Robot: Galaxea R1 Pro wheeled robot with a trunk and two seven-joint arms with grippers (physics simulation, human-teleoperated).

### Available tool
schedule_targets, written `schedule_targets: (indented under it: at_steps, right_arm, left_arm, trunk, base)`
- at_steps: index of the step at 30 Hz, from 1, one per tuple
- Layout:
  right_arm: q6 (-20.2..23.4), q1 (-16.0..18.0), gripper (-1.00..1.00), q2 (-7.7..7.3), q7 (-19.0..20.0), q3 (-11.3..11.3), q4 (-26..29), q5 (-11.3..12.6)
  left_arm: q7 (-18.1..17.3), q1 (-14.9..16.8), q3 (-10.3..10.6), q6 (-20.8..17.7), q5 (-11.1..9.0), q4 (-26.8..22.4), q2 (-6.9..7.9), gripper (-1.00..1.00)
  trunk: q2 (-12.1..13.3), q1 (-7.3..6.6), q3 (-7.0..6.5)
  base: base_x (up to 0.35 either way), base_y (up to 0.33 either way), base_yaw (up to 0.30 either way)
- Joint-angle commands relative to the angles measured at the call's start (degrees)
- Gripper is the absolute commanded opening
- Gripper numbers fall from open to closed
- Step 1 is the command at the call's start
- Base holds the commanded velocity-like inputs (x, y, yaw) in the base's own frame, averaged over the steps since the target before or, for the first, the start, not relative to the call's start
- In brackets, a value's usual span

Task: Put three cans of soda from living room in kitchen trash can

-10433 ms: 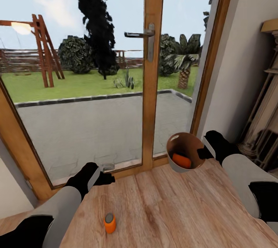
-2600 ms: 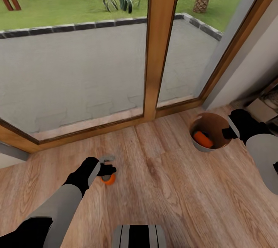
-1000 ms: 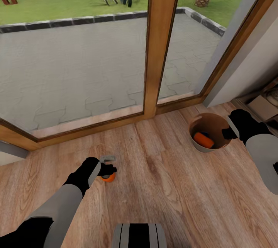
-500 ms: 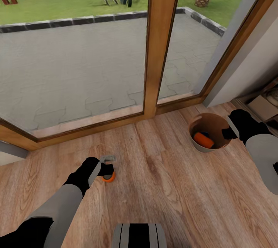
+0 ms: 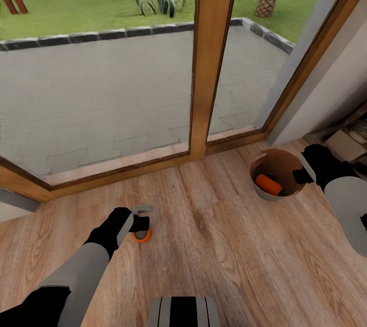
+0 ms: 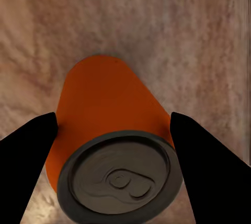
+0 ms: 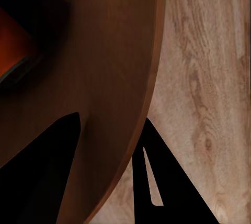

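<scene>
An orange can (image 5: 142, 236) is standing upright on the wood floor (image 5: 219, 255) near the glass doors (image 5: 204, 57). The left gripper (image 5: 141, 224) is straddling it, its black fingers (image 6: 29, 150) flanking the can (image 6: 112, 130) on both sides; whether they are touching it I cannot tell. Well apart, the bin (image 5: 261, 190) is holding a second orange can (image 5: 268, 184). The right gripper (image 5: 302, 176) is pinching the bin's wall (image 7: 117, 77), one finger inside and one outside.
</scene>
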State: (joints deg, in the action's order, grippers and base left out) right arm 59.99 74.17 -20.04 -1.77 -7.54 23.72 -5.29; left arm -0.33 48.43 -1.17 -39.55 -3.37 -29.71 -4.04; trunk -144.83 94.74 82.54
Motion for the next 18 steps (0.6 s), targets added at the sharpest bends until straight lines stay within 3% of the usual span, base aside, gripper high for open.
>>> schedule_targets:
  at_steps: [1,6,12,18]
  right_arm:
    - [0.0,0.0,-1.00,0.00,-0.1,0.0,0.0,-0.2]
    - [0.0,0.0,-1.00,0.00,-0.1,0.0,0.0,-0.2]
    - [0.0,0.0,-1.00,0.00,-0.1,0.0,0.0,-0.2]
    - [0.0,-0.1,-1.00,0.00,-0.1,0.0,0.0,-0.2]
  left_arm:
    - [0.0,0.0,0.0,0.0,0.0,0.0,0.00,-1.00]
    - [0.0,0.0,0.0,0.0,0.0,0.0,0.03,-1.00]
    - [0.0,0.0,0.0,0.0,0.0,0.0,-0.02,-1.00]
    - [0.0,0.0,0.0,0.0,0.0,0.0,-0.07,-1.00]
  trunk:
    - [0.0,-0.02,-0.23]
    - [0.1,-0.15,-1.34]
    - [0.1,-0.15,-1.34]
    - [0.2,-0.31,-2.67]
  base:
    - [0.000,0.000,0.000]
    - [0.000,0.000,0.000]
    - [0.000,0.000,0.000]
    - [0.000,0.000,0.000]
